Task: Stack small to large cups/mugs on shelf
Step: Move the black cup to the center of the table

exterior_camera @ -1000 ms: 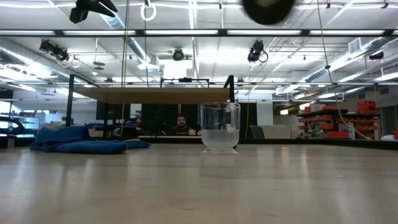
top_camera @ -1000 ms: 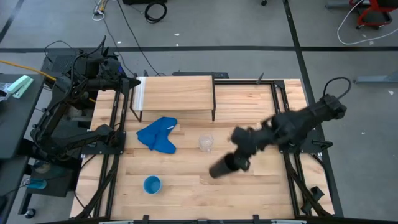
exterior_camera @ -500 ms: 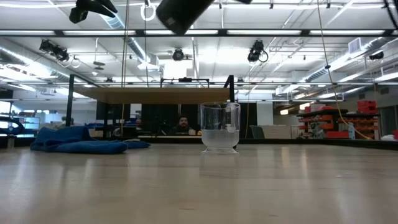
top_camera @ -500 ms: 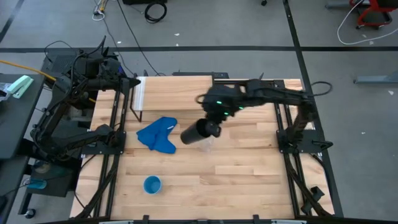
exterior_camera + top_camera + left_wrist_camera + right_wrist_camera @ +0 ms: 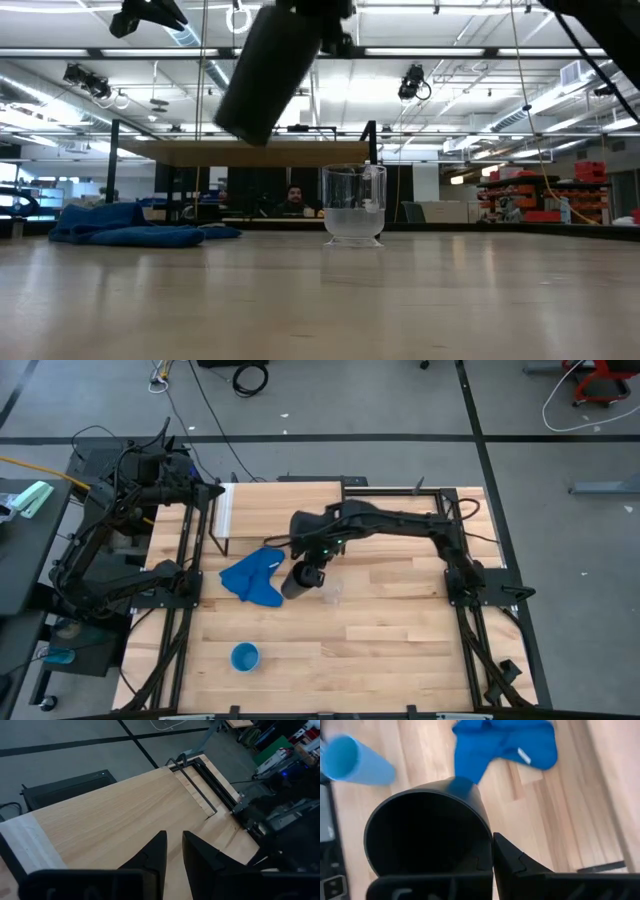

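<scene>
since the earlier frames your right arm is swinging the black cup from the right side of the table across to the middle, now hanging in the air just beside the blue cloth and just left of the clear cup. you're carrying it tilted, open mouth toward the wrist camera, right gripper pinching its rim with one finger inside, probably so it can go down as the base of the stack. the shelf is sitting bare behind, the light blue cup well apart near the front edge. your left gripper is waiting over the shelf's left end, fingers nearly together, holding nothing.
</scene>
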You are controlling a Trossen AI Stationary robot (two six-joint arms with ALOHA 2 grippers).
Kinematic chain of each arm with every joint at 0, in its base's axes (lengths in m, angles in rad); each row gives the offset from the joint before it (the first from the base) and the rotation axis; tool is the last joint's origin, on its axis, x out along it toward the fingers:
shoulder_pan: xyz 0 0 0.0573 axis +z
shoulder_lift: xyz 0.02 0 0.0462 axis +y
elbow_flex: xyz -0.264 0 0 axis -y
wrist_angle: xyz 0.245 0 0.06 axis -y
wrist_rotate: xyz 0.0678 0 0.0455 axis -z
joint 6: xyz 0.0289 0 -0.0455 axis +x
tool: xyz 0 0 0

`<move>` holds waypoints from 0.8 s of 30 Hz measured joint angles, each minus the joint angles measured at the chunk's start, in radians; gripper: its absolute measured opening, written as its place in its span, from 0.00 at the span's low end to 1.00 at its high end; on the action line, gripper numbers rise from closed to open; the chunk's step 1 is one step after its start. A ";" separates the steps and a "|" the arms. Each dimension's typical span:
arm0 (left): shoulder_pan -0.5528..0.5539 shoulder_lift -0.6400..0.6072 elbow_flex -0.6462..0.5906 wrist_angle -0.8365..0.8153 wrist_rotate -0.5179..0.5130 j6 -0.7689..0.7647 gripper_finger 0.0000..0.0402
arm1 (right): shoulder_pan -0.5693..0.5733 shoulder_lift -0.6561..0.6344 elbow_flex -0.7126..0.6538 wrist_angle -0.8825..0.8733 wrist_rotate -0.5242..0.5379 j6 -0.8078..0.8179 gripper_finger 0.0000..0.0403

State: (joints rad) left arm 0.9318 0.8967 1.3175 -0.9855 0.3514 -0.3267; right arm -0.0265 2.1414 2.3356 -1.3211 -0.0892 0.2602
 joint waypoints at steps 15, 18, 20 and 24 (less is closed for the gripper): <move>0.000 0.000 0.000 -0.001 -0.035 0.025 0.17 | 0.016 0.083 -0.006 -0.016 0.002 -0.055 0.00; 0.000 0.000 0.000 -0.004 -0.035 0.026 0.18 | 0.015 0.094 -0.006 -0.012 0.002 -0.067 0.00; 0.000 0.000 0.000 -0.009 -0.039 0.027 0.18 | 0.010 0.105 -0.005 -0.002 0.003 -0.073 0.00; 0.000 0.000 0.000 -0.008 -0.045 0.027 0.18 | -0.005 0.130 -0.006 0.004 0.015 -0.073 0.00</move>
State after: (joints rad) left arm 0.9321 0.8967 1.3178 -0.9936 0.3068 -0.3000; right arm -0.0312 2.2712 2.3300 -1.3174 -0.0738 0.1871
